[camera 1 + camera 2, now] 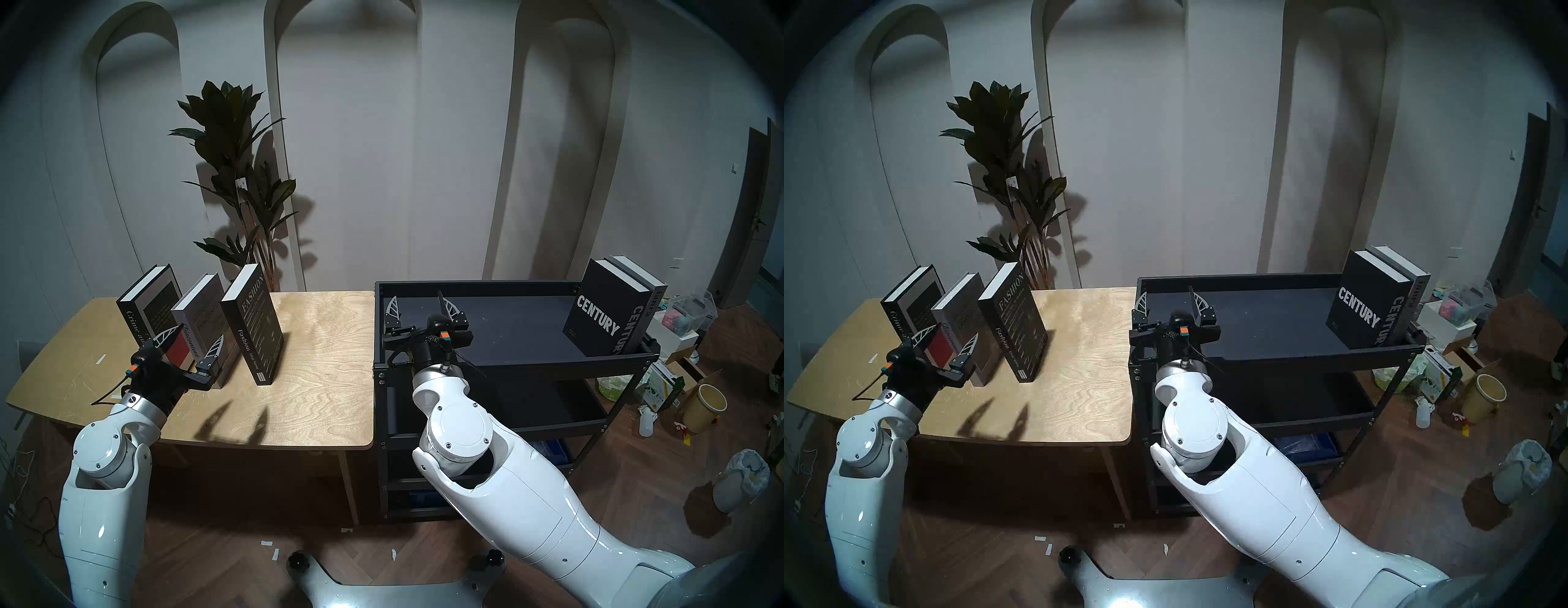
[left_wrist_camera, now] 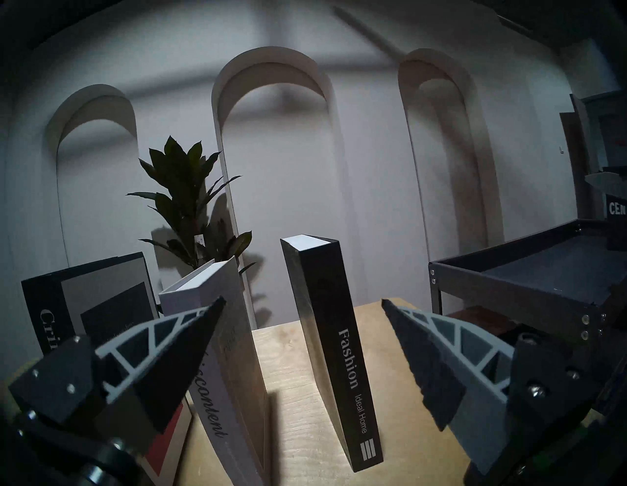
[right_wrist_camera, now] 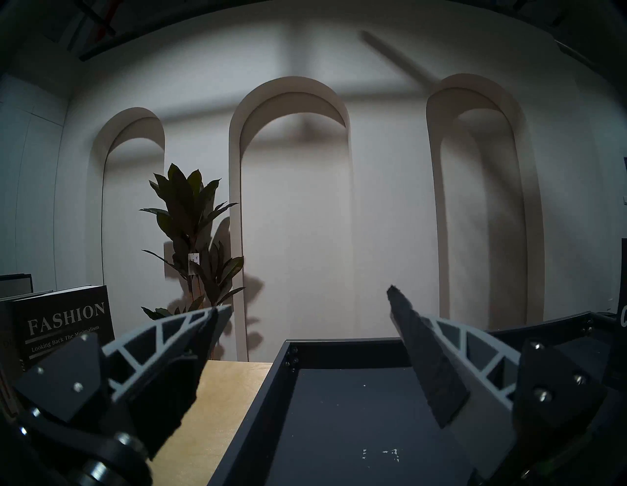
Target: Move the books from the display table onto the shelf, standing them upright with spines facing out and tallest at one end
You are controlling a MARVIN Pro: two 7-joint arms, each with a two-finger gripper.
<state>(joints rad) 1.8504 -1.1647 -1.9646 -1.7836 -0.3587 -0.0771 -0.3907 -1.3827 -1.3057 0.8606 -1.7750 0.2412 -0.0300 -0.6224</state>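
Note:
Three books stand upright on the display table (image 1: 322,382): Crime and Punishment (image 1: 146,305), grey Discontent (image 1: 199,314) leaning left, and black Fashion (image 1: 254,322). My left gripper (image 1: 197,333) is open and empty, just in front of the Discontent spine. In the left wrist view the gripper (image 2: 302,300) frames Discontent (image 2: 224,356) and Fashion (image 2: 336,339). Century (image 1: 602,314) and the grey ianra book (image 1: 649,297) stand upright at the right end of the shelf (image 1: 509,322). My right gripper (image 1: 418,296) is open and empty over the shelf's left end (image 3: 339,424).
A potted plant (image 1: 237,170) stands behind the table. The shelf butts against the table's right edge. Boxes, a yellow bucket (image 1: 704,407) and a lined bin (image 1: 742,479) clutter the floor to the right of the shelf.

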